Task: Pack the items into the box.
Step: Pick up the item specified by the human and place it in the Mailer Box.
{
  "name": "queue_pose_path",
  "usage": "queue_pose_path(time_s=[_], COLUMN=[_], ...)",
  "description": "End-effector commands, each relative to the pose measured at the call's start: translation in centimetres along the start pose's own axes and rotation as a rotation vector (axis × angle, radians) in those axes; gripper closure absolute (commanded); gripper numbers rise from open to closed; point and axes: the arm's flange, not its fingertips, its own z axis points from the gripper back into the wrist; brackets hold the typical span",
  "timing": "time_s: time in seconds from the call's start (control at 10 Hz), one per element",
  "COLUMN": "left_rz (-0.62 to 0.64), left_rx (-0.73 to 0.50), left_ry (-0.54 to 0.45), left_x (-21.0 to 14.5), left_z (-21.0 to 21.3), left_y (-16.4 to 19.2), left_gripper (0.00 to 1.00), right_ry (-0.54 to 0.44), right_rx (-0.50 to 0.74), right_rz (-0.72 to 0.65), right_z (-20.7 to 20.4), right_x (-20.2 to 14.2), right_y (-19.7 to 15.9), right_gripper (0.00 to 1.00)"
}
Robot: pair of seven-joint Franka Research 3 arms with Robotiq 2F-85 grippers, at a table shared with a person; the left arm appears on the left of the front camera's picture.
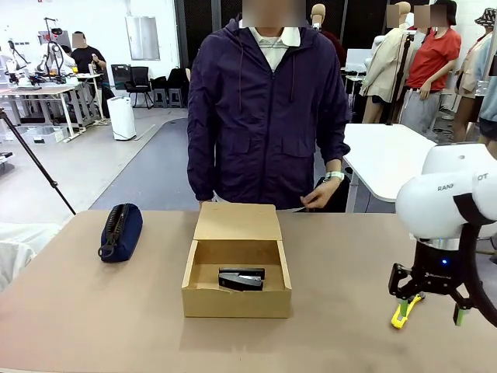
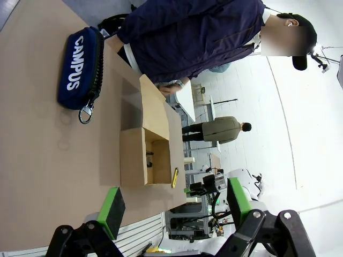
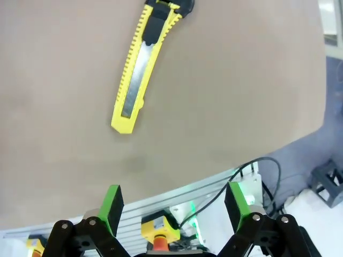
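right gripper [image 1: 429,303]: wide, empty, hovering above knife [image 3: 140,69], not touching | knife: flat on table [image 1: 93,311] | left gripper [image 2: 172,206]: wide, empty | stapler [image 1: 241,278]: inside box [image 1: 233,301]

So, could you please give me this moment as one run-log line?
stapler: in box | utility knife: on table, outside box | right hand: open, near knife | left hand: open, empty

Box [image 1: 237,301]: tan cardboard, matt, with raw cut edges.
Tabletop [image 1: 349,256]: brown, smooth, matt.
Knife [image 3: 140,69]: yellow plastic body with a ribbed edge; bare metal blade strip with a dull sheen; black plastic end.
Stapler [image 1: 241,279]: black, slight gloss on the top face.
Pouch [image 2: 80,64]: navy woven cloth, white printed lettering, metal ring.
Right tool [image 3: 174,208]: matt black links, matt green pads [image 3: 113,206].
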Motion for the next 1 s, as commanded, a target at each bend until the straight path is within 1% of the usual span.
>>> queue_pose_path(time_s=[0.0,0.2,0.3,0.4,0.5,0.6,0.7,0.8,0.9], left_rz=[-0.013,-0.013,-0.013,-0.013,-0.013,-0.013,-0.013,-0.013,-0.013], left_rx=[-0.02,-0.02,-0.02,-0.02,-0.02,-0.02,-0.02,-0.02,-0.02], left_ry=[-0.007,-0.007,-0.007,-0.007,-0.007,-0.007,-0.007,-0.007,-0.007], left_x=[0.0,0.0,0.0,0.0,0.0,0.0,0.0,0.0,0.0], left_z=[0.0,0.0,0.0,0.0,0.0,0.0,0.0,0.0,0.0], left_y=[-0.1,-0.1,-0.1,-0.1,-0.1,-0.1,-0.1,-0.1,-0.1], left_gripper=[0.0,0.0,0.0,0.0,0.0,0.0,0.0,0.0,0.0], right_ry=[0.008,0.008,0.004,-0.031,-0.038,-0.007,-0.066,-0.124,-0.151], right_rx=[0.009,0.009,0.001,0.026,0.05,0.01,-0.046,-0.03,0.016], right_rz=[0.031,0.031,0.001,0.318,0.634,0.904,1.121,1.373,1.585], right_z=[0.5,0.5,0.0,-0.4,-0.8,-1.0,-0.6,-0.1,0.4], right_x=[-0.3,-0.3,0.0,2.6,4.9,6.4,7.4,7.7,7.8], right_y=[-0.3,-0.3,-0.1,-1.1,-2.1,-3.0,-3.2,-2.7,-2.1], right_gripper=[0.0,0.0,0.0,0.0,0.0,0.0,0.0,0.0,0.0])
